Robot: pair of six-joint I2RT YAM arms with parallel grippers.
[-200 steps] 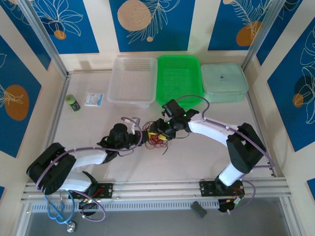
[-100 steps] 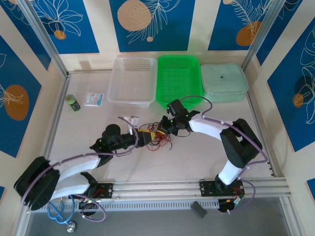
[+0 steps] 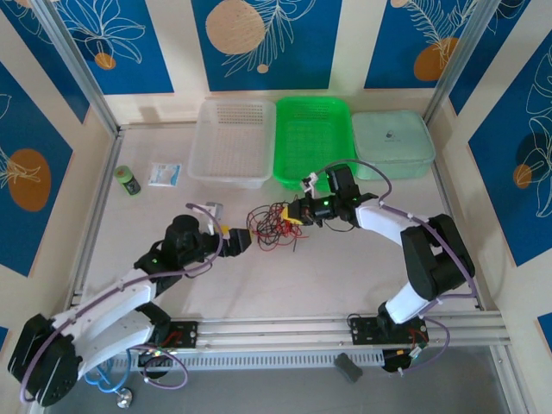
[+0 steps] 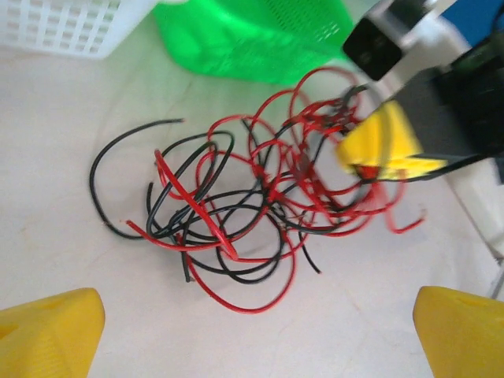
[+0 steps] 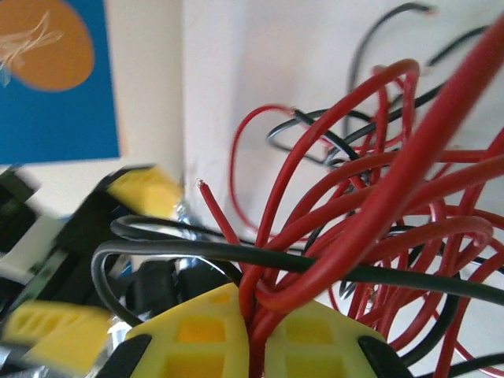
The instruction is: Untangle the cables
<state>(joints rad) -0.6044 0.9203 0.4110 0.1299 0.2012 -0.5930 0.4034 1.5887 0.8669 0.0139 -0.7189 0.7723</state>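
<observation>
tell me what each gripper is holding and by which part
The right gripper is shut on the cables, pinching a few red strands at the bundle's right-hand edge. The left gripper is open beside the bundle, holding nothing.

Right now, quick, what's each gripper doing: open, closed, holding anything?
Left gripper: open, holding nothing, facing the cables.
Right gripper: shut on the cables, red strands pinched between its fingertips.
</observation>
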